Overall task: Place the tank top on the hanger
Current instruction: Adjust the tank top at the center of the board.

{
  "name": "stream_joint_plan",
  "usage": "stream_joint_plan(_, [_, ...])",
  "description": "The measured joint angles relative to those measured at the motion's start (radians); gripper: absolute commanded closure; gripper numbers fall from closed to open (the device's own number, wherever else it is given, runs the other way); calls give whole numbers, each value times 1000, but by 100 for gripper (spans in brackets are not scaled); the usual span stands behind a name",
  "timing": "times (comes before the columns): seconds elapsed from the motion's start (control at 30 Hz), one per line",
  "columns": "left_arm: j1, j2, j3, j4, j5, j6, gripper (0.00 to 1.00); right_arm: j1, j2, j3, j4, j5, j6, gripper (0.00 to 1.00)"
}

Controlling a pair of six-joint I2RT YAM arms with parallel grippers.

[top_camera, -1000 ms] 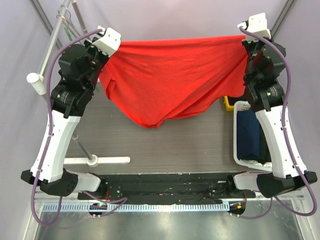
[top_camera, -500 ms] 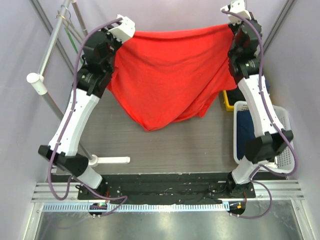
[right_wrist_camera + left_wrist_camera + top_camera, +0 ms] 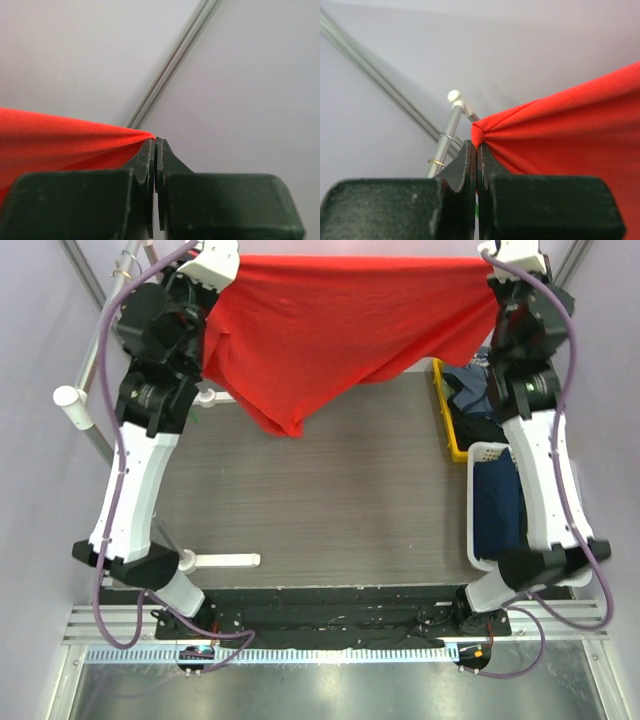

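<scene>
Tank top point(image 3: 330, 320) stretched between arms, left tool point(image 3: 476, 150) pinching left corner, right tool point(image 3: 155, 150) pinching right corner (fingertips hidden from above), far counter point(image 3: 330, 510) obscured.

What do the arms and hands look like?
The left arm and right arm: white link shells, black joint housings, a purple cable looped along each. The left hand and right hand: two flat matte-black fingers on blocky black bases. No legible markings.
</scene>
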Motion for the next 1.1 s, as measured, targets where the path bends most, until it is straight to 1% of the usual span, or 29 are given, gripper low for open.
stream_joint_plan(0.03, [0, -16, -4, -15, 18, -14, 100, -1, -45, -46, -14, -13, 10, 99])
stream_joint_plan(0.13, [0, -105, -77, -113, 142, -68, 100, -1, -212, -231, -53, -97, 55, 99])
stream_joint_plan(0.2, [0, -185, -186, -189, 272, -95, 100, -1, -308, -360, -90, -163, 81, 99])
stream_joint_plan(0.33, [-21, -300, -464, -359, 523, -108, 100, -1, -428, -616, -215, -335, 98, 99])
stream_joint_plan(0.37, [-30, -305, -520, -392, 565, -104, 100, -1, -437, -679, -256, -381, 91, 99])
stream_joint_plan(0.5, [-69, -309, -843, -498, 716, -72, 100, 8, -442, -958, -414, -518, 28, 99])
stream_joint_plan(0.57, [-87, -299, -983, -558, 750, -48, 100, 13, -439, -1079, -496, -548, -8, 99])
stream_joint_plan(0.63, [-109, -296, -1088, -594, 764, -11, 100, 15, -439, -1186, -581, -567, -56, 99])
stream_joint_plan(0.73, [-138, -297, -1186, -636, 765, 47, 100, 15, -440, -1257, -656, -573, -110, 99])
stream_joint_plan(0.87, [-185, -296, -1240, -661, 749, 108, 100, 15, -442, -1307, -723, -549, -183, 99])
stream_joint_plan(1.1, [-214, -296, -1305, -682, 666, 213, 100, 21, -453, -1368, -729, -418, -290, 99])
